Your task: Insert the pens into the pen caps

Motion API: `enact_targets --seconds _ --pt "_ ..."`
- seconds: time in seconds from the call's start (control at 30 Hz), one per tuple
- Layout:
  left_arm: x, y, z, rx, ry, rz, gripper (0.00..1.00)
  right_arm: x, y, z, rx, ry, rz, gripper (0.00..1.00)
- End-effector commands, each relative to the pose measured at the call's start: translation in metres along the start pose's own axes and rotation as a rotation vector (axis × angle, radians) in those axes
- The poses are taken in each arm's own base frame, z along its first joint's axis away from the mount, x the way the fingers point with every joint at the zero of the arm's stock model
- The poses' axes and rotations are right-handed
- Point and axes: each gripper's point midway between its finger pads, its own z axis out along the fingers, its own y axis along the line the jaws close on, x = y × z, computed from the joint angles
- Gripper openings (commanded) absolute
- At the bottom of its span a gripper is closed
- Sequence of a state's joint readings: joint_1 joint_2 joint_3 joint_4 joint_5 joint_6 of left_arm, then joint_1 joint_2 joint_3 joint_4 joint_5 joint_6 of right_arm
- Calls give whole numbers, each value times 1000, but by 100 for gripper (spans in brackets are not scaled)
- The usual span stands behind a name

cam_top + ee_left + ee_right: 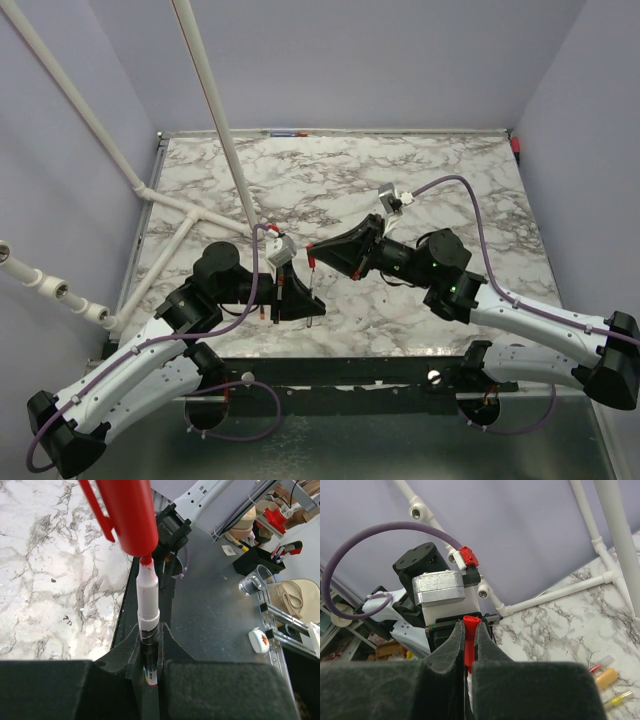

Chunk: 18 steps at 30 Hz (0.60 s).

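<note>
My left gripper (150, 635) is shut on a pen (148, 597) with a whitish barrel and a red nib that sticks out past the fingers. My right gripper (468, 632) is shut on a red pen cap (470, 621) with a clip. In the left wrist view the cap (125, 515) hangs just beyond the pen, and the nib meets its open mouth. In the top view the two grippers, left (300, 298) and right (318, 252), meet above the table's near middle, with the cap (312, 259) between them. Loose pens (607, 677) lie on the marble.
The marble table (400, 180) has a white pipe frame (215, 110) standing over its left side. A dark ledge (220, 615) runs along the near edge by the arm bases. Clutter beyond it includes a clear cup (255, 580).
</note>
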<state>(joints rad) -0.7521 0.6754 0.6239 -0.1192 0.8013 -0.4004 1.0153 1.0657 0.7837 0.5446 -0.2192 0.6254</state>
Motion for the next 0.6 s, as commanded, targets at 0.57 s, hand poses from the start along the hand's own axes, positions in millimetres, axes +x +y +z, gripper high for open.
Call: enact_targets --seconds 0.57 --pt "-5 -2 -2 1 -34 26 0 7 1 -7 18 -7 -42 1"
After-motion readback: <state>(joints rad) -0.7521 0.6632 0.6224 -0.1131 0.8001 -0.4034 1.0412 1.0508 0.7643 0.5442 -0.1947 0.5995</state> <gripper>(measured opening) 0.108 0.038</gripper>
